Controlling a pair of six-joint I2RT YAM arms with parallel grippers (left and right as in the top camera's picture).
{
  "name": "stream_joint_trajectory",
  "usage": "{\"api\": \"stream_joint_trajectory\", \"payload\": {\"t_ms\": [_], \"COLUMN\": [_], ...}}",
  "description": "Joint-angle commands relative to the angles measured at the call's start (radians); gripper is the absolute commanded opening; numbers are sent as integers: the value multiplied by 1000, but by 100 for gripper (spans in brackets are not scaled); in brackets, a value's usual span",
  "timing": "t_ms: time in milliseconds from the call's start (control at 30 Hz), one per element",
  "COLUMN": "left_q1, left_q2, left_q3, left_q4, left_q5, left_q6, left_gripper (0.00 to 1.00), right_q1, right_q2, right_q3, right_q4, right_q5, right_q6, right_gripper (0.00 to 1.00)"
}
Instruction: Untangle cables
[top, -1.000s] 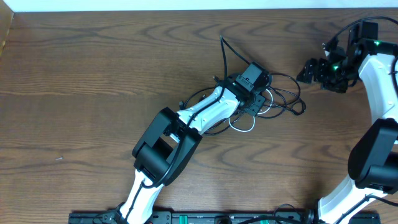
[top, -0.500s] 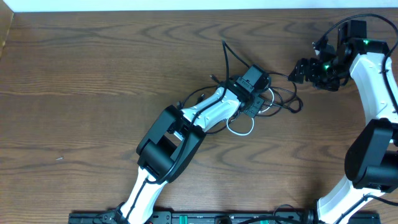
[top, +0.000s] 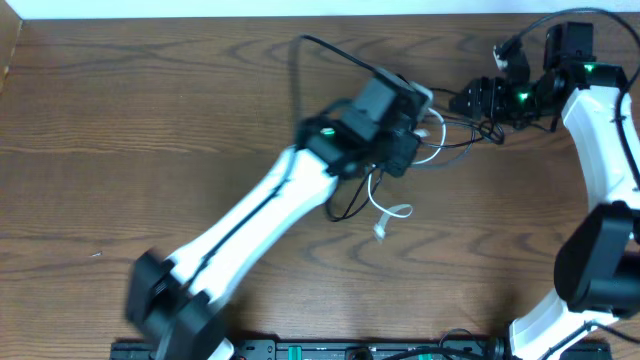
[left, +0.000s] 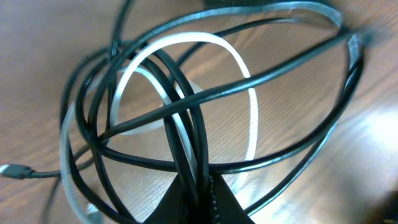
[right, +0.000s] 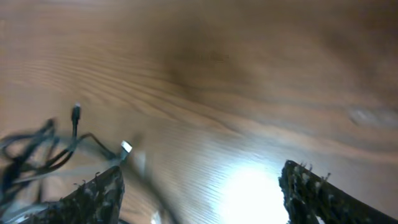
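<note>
The left arm has stretched out from its folded pose of a second ago and swung its left claw (top: 400, 140) up and toward the far edge of the tabletop (top: 150, 120), dragging the tangle with it. In the left wrist view that claw is clenched on the black cable (left: 189, 143), whose strands bunch into its dark fingers at the bottom of the picture. The white cable (left: 254, 124) loops through the same knot, and I cannot tell whether it is pinched too.

The pull has opened the bundle. In the overhead view a white tail with its plug now trails loose on the wood below the claw.

Further right, the right claw (top: 468, 100) has moved in from the side and now sits just beside the tangle. Its fingers are spread wide with only bare wood between them, and the cable ends lie off to one side.

The cords remain crossed, so separation looks barely begun. The right claw seems placed to take a strand.
</note>
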Motion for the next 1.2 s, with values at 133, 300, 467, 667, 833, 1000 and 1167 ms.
{"api": "stream_joint_trajectory", "payload": {"t_ms": [133,300,467,667,833,1000,1167], "left_q1": [151,200,211,211,211,211,213], "left_q2": [-82,-81,-81,-81,-81,-81,-81], "left_q3": [10,10,9,9,9,9,9], "left_q4": [-27,-68,-82,-88,-109,-108,-109], "left_q5": [233,250,249,204,158,154,136], "left_q6": [-13,-13,-12,-12,-12,-12,-13], "left_gripper": [8,8,8,8,8,8,8], "right_q1": [45,91,126,192,195,236,305], "right_q2": [-206,-292,-306,-288,-288,-281,-266], "right_q3": [14,14,14,14,14,14,14], "right_q4": [88,152,189,178,190,174,118], "right_q5": [-203,-187,-153,111,179,6,-11], "right_q6": [-46,-46,-26,71,90,-80,-238], "right_gripper": [81,82,83,81,84,80,78]}}
